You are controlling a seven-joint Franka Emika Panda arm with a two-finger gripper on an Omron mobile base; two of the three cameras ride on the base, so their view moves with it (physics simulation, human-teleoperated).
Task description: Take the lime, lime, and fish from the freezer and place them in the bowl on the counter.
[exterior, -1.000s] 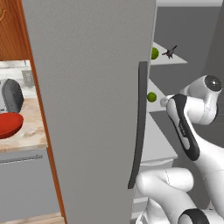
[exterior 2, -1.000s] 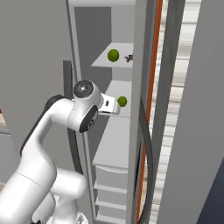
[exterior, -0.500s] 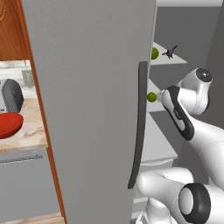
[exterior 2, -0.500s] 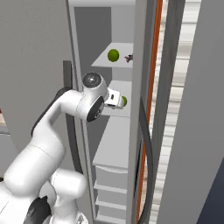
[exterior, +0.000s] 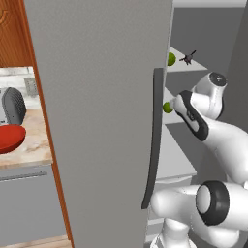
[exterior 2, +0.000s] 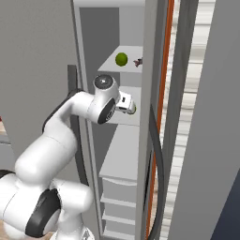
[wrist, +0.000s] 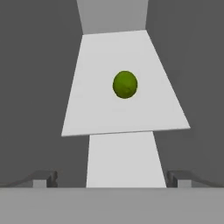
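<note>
The freezer (exterior: 97, 97) stands open, its inner shelves (exterior 2: 123, 154) showing past the door with the dark handle (exterior: 154, 140). One lime (exterior: 171, 59) and the dark fish (exterior: 188, 57) lie on the upper shelf, the same lime (exterior 2: 121, 59) and fish (exterior 2: 138, 62) also appearing from the right. The second lime (wrist: 125, 84) rests on the shelf below. My gripper (wrist: 113, 180) is open and faces it from a short way off, touching nothing. My hand (exterior 2: 125, 103) partly covers that lime (exterior 2: 133, 109). The red bowl (exterior: 9, 138) sits on the counter (exterior: 36, 147) at far left.
A dark toaster (exterior: 13, 105) stands behind the bowl. The freezer door edge lies close to the left of my arm (exterior: 208, 131). A second grey door with an orange edge (exterior 2: 164, 117) stands to the right of the shelves. Brown cabinets (exterior: 12, 34) hang above the counter.
My arm has reached further into the freezer, bringing the hand closer to the lower lime. The limes, fish and bowl have stayed put.
</note>
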